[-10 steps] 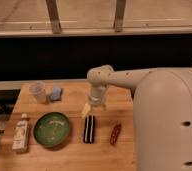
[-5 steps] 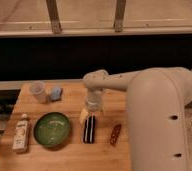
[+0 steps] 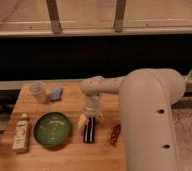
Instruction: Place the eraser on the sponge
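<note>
Fat, smooth off-white shells are seen on the arm (image 3: 149, 100), dotted with small dark holes; yellowish gripper (image 3: 90, 121) is lowering over the eraser (image 3: 89, 133).

End effector (image 3: 90, 120) over eraser (image 3: 89, 132), green plate (image 3: 52, 130) and brown object (image 3: 115, 134) flanking; bare tabletop (image 3: 71, 102) toward sponge (image 3: 56, 92), cup (image 3: 38, 92) adjacent

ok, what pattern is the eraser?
The eraser, with the pincer over its far end, is black with white lengthwise stripes. Camera view.
</note>
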Motion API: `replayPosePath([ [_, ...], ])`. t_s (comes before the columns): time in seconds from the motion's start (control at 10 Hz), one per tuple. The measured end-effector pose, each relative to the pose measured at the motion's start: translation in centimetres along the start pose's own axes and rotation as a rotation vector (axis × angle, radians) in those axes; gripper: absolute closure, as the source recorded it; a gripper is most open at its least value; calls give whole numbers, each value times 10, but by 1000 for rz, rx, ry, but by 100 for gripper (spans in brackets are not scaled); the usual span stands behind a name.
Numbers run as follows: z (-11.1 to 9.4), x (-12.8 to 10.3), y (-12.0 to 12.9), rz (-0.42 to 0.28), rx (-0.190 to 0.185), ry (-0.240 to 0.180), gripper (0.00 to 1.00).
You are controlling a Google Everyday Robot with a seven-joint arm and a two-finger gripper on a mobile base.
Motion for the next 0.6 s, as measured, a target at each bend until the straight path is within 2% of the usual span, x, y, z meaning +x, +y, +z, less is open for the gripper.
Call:
replayPosePath([
  [0.1, 4, 0, 1, 5, 4, 14, 25],
  [0.3, 9, 0, 2, 14, 23, 30, 44],
  [0.4, 10, 0, 1, 19, 21, 32, 52],
  [0.6, 11, 0, -1, 29, 18, 38, 75],
])
